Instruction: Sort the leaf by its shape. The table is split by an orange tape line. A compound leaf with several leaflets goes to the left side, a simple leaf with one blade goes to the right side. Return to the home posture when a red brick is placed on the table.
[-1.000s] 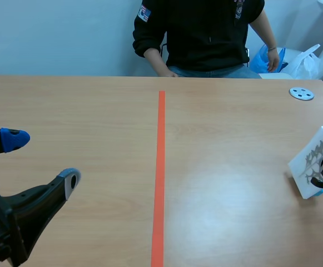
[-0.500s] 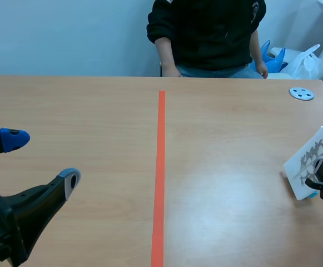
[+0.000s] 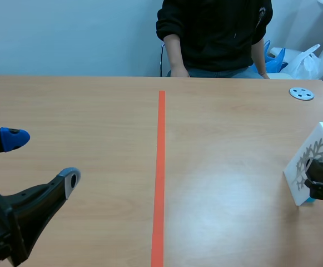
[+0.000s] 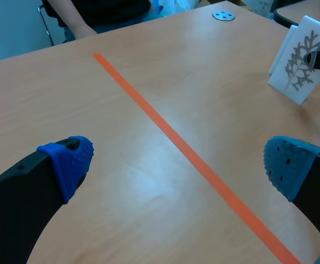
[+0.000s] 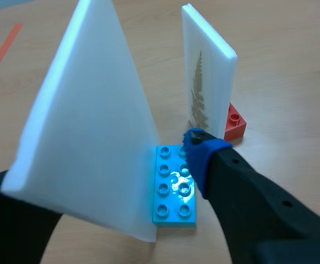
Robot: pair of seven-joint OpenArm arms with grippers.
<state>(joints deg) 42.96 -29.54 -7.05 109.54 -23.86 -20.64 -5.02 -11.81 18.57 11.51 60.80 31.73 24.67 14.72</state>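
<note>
Pinching the white leaf card (image 3: 308,156) in the right gripper (image 3: 321,181), low down by its blue base block (image 5: 174,190), and holding it tilted off the vertical over the table (image 3: 94,111). Gripping there, likely, because the base end gives the firmest purchase and leaves the printed face uncovered. No telling whether lifted clear of the tabletop or resting on it. Showing a grey, branching leaf with several leaflets on that face, so judged compound and meant for the left side. Sitting far out on the right half, close to the table's right edge and well apart from the orange tape line (image 3: 160,167).

Holding the left gripper (image 4: 179,162) spread wide, blue pads (image 4: 71,159) apart with nothing between, low over the left half. Parked there, probably, to stay out of the carrying arm's path.

Leaving, just beyond the held card in the right wrist view, a second white card (image 5: 206,82) with a fern print, upright on a red block (image 5: 234,124). Close enough to be knocked by a careless swing.

Offering wide bare tabletop from the card across the line, with only a small grey disc (image 3: 301,93) near the far right corner and a seated person (image 3: 217,28) beyond the far edge. Calling for a lift before the sideways carry, and a set-down short of the left gripper.
</note>
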